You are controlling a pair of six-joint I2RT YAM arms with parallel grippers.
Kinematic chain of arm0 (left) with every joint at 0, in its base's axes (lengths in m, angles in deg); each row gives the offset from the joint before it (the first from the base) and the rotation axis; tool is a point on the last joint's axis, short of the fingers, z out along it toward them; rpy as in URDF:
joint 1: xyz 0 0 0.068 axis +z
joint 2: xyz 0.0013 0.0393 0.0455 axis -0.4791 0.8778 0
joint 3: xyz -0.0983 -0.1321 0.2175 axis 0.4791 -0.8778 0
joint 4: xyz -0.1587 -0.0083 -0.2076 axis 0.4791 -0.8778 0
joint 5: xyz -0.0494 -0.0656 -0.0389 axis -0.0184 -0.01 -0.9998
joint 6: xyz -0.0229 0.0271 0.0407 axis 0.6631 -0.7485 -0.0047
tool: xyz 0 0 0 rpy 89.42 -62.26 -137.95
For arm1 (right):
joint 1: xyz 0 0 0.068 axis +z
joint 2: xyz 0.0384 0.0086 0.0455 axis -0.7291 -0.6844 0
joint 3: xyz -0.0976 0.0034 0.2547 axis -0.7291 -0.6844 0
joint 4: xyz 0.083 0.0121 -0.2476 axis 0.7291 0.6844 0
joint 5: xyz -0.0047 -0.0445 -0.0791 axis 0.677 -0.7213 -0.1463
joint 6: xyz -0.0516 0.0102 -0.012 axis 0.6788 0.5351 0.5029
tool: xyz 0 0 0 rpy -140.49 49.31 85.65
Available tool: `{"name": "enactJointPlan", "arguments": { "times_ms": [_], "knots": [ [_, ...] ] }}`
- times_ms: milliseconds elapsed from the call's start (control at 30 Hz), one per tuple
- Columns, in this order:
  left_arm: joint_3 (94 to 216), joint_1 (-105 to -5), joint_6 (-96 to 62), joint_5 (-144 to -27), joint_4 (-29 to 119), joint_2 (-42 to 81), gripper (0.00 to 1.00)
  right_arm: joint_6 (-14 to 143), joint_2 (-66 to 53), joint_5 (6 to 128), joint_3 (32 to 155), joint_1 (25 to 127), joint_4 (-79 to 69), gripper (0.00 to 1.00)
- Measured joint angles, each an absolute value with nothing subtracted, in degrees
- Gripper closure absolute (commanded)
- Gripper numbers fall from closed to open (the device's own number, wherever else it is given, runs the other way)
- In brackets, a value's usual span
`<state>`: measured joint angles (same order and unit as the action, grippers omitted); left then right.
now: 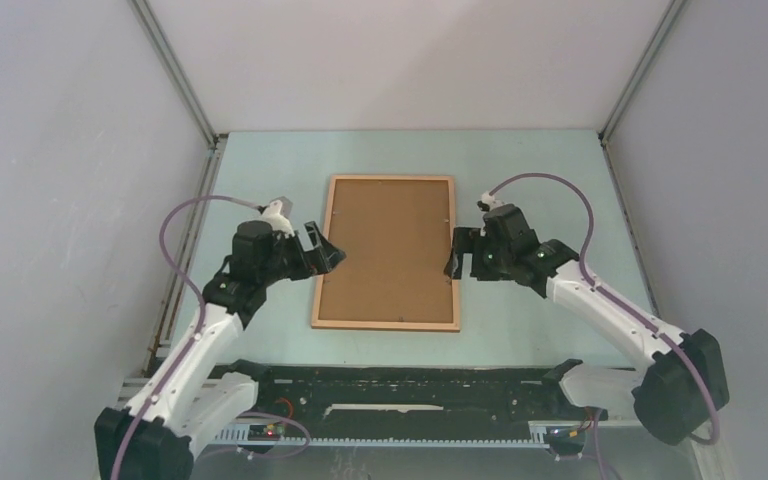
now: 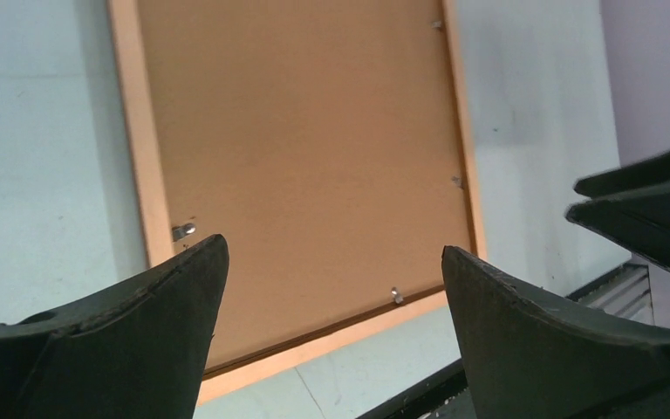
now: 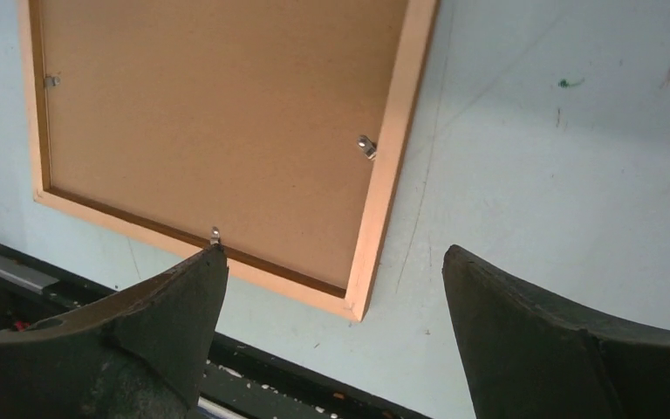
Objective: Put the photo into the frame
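Back side up, a thin light-brown wooden rectangular frame (image 1: 385,325) lies flat on the pale green desk (image 1: 260,190), with a plain brown backing board (image 1: 388,250) filling it. The left hand (image 1: 325,247) hangs at the frame's left side and the right hand (image 1: 454,253) at its right side, both spread wide and empty. The wrist views catch the small metal tabs (image 3: 366,146) along the frame's inner edge.

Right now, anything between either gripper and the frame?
Nothing visible. The left gripper and right gripper hang open at the frame's long sides, nothing between. But the backing board, under metal tabs, fills the frame's opening; no photo is in view.
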<state>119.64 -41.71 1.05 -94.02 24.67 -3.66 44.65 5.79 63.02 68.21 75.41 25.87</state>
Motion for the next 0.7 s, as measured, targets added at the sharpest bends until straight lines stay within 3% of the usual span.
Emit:
{"name": "enactJointPlan", "arguments": {
  "times_ms": [200,300,700],
  "knots": [
    [119.64,-51.3,0.3,-85.12,24.8,-12.05,0.0,47.65,9.62,50.75,67.36,86.08,23.38,0.0],
    [119.62,-52.75,-0.02,-80.0,25.11,-14.89,0.0,48.83,10.03,48.9,66.52,86.82,21.12,0.0],
    [111.68,-52.57,9.18,-67.59,35.8,-32.75,0.0,44.04,0.92,76.59,66.2,70.39,14.48,0.03]
  ]
}}
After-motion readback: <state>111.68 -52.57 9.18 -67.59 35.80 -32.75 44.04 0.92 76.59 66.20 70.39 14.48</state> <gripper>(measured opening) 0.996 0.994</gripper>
